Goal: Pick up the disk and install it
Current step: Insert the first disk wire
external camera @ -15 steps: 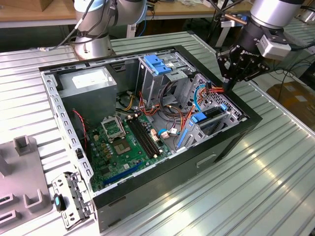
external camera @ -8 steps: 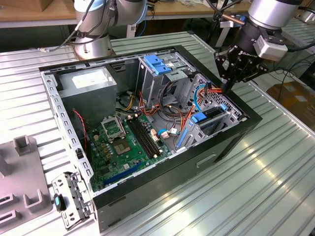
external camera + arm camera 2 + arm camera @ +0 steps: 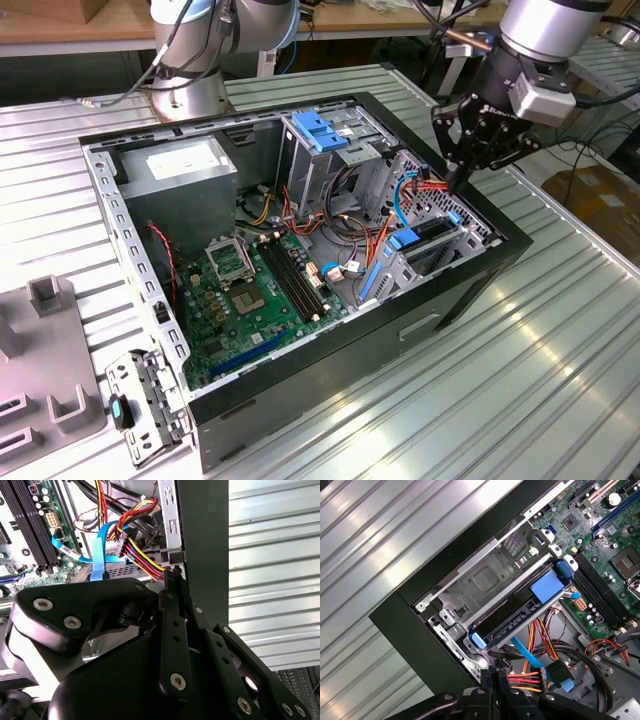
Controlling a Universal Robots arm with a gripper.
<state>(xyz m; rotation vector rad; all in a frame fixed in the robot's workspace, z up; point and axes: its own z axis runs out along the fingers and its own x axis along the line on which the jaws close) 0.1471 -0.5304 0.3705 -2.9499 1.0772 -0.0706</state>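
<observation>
Although my claw (image 3: 462, 178) hangs over the open computer case (image 3: 150, 300), near the wall on the exterior view's right, its fingers (image 3: 495, 682) stand nearly closed and hold only wires. The tips grip a bundle of red and yellow wires (image 3: 522, 679). The disk (image 3: 520, 615) rests edge-up in its bay beside the drive cage (image 3: 330, 150), blue rails (image 3: 476, 641) showing at each end. I judge it stiff, fairly heavy for its size, smooth-sided and sensitive to knocks. The plastic rails offer the safer hold; nearby cables could snag.
</observation>
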